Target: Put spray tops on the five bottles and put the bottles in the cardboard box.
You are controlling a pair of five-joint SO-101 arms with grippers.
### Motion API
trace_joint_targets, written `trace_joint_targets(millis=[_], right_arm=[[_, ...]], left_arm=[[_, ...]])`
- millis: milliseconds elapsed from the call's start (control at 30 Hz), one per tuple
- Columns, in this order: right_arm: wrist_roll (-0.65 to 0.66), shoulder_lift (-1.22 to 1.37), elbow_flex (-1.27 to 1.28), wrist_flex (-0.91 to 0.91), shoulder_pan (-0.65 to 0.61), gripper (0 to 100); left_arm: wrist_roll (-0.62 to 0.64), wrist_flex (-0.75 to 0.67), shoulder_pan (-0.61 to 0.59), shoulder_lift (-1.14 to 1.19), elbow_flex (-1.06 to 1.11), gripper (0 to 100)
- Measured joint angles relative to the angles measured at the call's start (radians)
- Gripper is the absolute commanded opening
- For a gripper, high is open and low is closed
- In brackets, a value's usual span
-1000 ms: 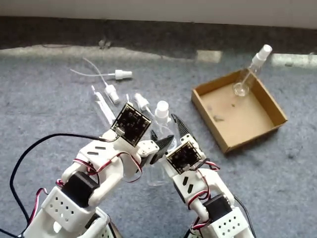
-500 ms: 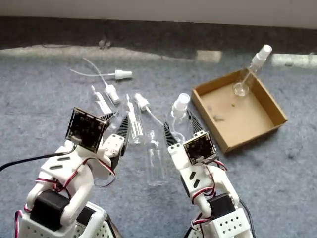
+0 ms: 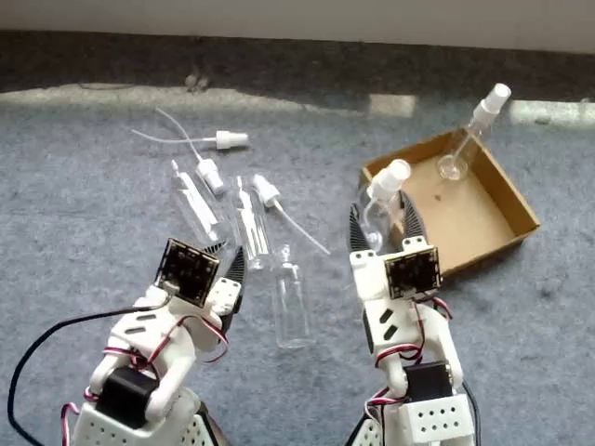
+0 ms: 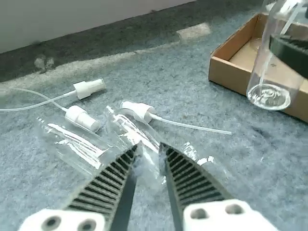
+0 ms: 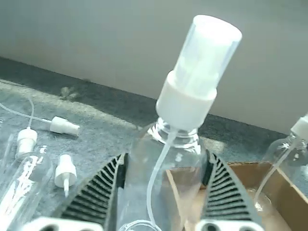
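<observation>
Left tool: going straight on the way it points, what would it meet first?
Probably the clear bottle lying flat just beyond the left tool; depth is unclear.

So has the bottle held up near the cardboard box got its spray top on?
On. The white spray top sits on the neck of the bottle, its tube running down inside, with the right gripper shut on it.
</observation>
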Motion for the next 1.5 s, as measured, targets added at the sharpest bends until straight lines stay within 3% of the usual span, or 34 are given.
trace_joint_targets(millis=[200, 467, 1133, 1500], right_arm=[[-0.002, 0.0, -0.109, 0.0, 0.129, 10.5], [-0.002, 0.233, -0.282, -0.031, 0.15, 10.5], [-0.002, 1.066, -0.359, -0.689, 0.173, 10.5], [-0.002, 1.425, -0.578, -0.766, 0.219, 10.5]], left_arm=[[0.0, -0.115, 0.002, 0.0, 0.141, 1], [0.0, -0.127, 0.0, 0.0, 0.167, 2], [0.0, -0.127, 0.002, 0.002, 0.253, 2], [-0.005, -0.127, 0.002, 0.002, 0.259, 2]])
